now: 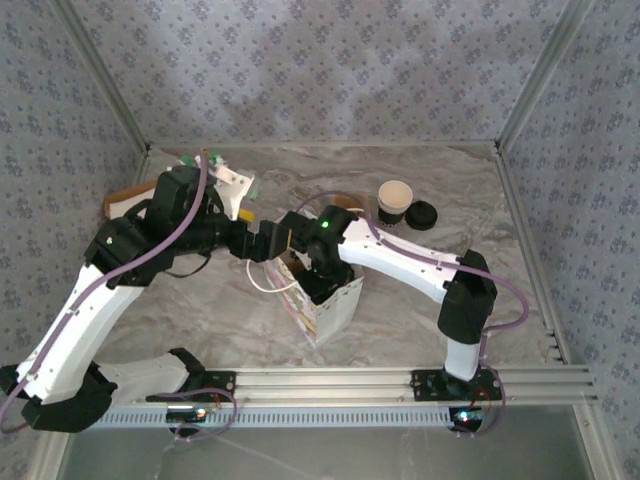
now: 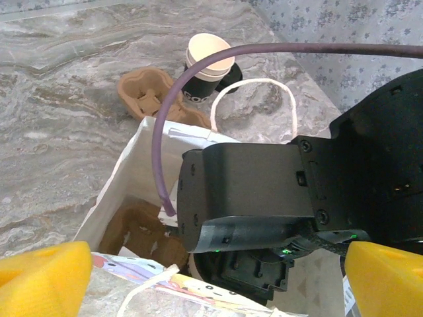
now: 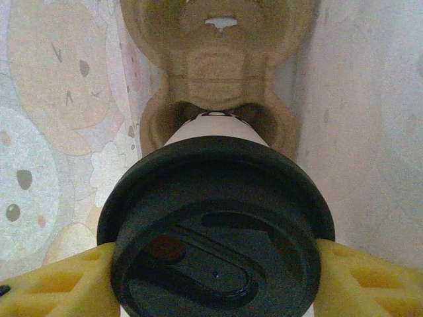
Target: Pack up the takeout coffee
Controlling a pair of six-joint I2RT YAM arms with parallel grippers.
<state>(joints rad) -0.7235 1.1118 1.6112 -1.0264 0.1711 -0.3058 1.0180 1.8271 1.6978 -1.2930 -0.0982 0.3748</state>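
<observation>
Your right gripper (image 3: 215, 281) clamps the black-lidded white paper cup (image 3: 215, 198) inside the white bag (image 2: 132, 165); your left gripper (image 2: 215, 277) stands apart.

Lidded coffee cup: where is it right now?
Right wrist view: the lidded coffee cup is centre frame, gripped by the right gripper, inside the white bag, with its base at a pocket of the brown pulp carrier.

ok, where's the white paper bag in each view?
Top external: white bag at centre, right arm reaching into it.
Left wrist: bag lower left, mouth open toward the camera.
Right wrist: bag walls on either side, behind the lidded coffee.
Shared landmark: brown carrier inside the bag, in both wrist views.
</observation>
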